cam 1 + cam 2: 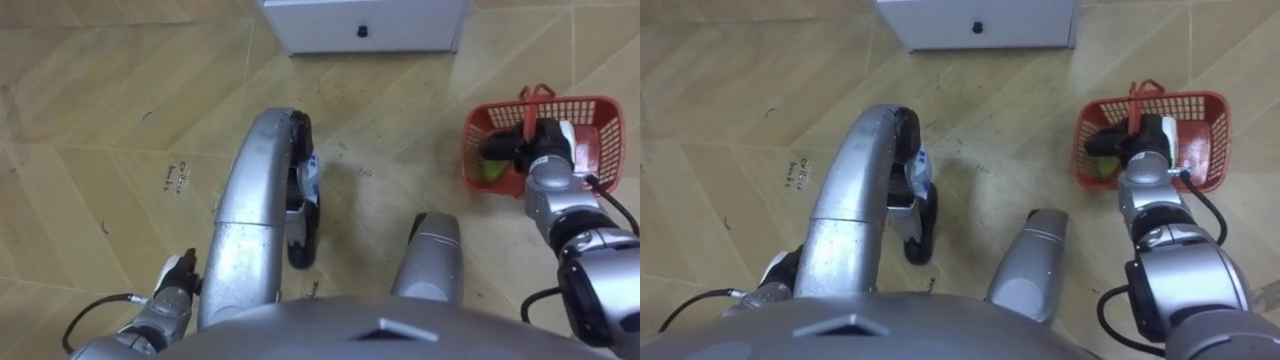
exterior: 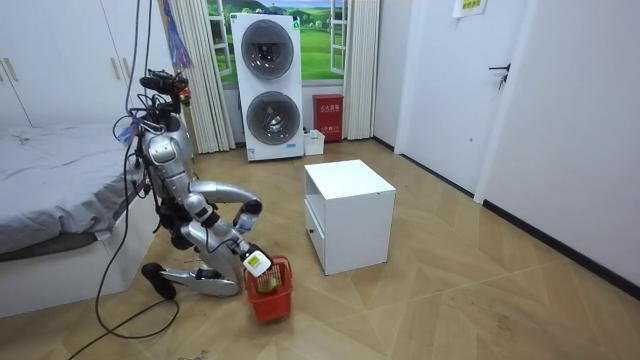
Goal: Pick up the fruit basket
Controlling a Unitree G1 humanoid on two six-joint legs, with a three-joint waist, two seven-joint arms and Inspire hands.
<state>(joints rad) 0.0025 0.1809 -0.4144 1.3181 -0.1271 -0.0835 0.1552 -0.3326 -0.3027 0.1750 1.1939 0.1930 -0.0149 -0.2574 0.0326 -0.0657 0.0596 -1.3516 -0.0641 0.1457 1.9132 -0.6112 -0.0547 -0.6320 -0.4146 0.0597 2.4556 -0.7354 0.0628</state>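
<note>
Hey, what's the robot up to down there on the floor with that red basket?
The robot is down low on the wooden floor, between the grey-covered bed and the white cabinet. Its right hand is at the top of the red plastic mesh basket, by the handle, with a green fruit inside. The basket looks to be lifted off the floor. The handle looks to be gripped. The left hand is down at its side.

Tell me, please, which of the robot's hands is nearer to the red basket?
Right. The right hand holds the red basket; the left hand sits low by the robot's left side, well away.
</note>
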